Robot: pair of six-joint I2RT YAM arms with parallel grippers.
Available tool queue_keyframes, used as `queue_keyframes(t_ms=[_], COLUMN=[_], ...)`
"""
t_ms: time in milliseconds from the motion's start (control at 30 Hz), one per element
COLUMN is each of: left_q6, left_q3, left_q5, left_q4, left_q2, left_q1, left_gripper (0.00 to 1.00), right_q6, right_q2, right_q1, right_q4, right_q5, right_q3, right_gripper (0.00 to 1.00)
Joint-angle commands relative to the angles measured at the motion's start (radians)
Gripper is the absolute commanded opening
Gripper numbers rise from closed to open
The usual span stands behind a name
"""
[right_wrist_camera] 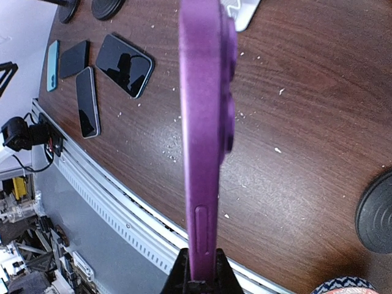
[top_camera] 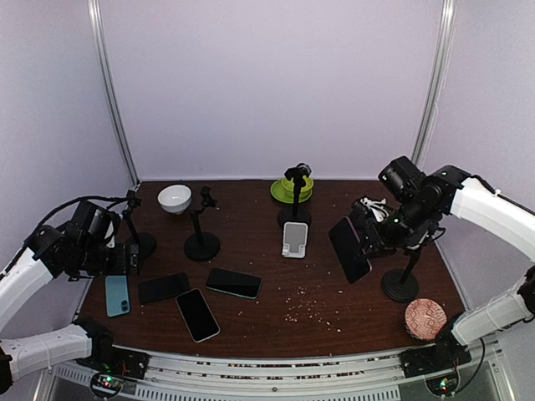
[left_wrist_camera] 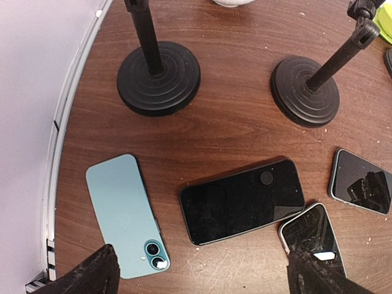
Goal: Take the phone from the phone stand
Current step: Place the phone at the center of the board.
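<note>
My right gripper is shut on the purple phone, which hangs tilted above the table, apart from and left of the black phone stand. The right wrist view shows the phone edge-on, its lower end pinched in the right gripper. The stand's round base shows at the right edge of that view. Its top is hidden behind my right arm in the top view. My left gripper hovers at the table's left side. Seen from the left wrist, this gripper is open and empty.
Under the left gripper lie a teal phone and a black phone, with two more to the right. Black stand bases rise behind them. A white stand, green dish, white bowl and patterned disc also sit here.
</note>
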Motion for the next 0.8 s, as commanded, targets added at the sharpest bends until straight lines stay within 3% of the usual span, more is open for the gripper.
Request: queue_keyframes(t_ms=[0,367,767], left_q6=[-0.007,-0.008,-0.015], left_q3=[0.024,0.024,0.023], left_q5=[0.003,0.0,-0.018], left_q4=[0.002,0.002,0.002], left_q2=[-0.002,0.0,-0.009], left_q1=[-0.003,-0.015,-0.015], left_gripper=[0.98,0.98,0.98], right_q6=[-0.014,0.042,0.12], right_q2=[0.029,0.181,0.341], right_q1=[0.072,0.171,0.177], right_q4=[0.082,0.23,0.337], right_q5=[0.018,-0.048,-0.109], right_q3=[-0.03,-0.088,-0.076], right_gripper=[0.0,0.0,0.0])
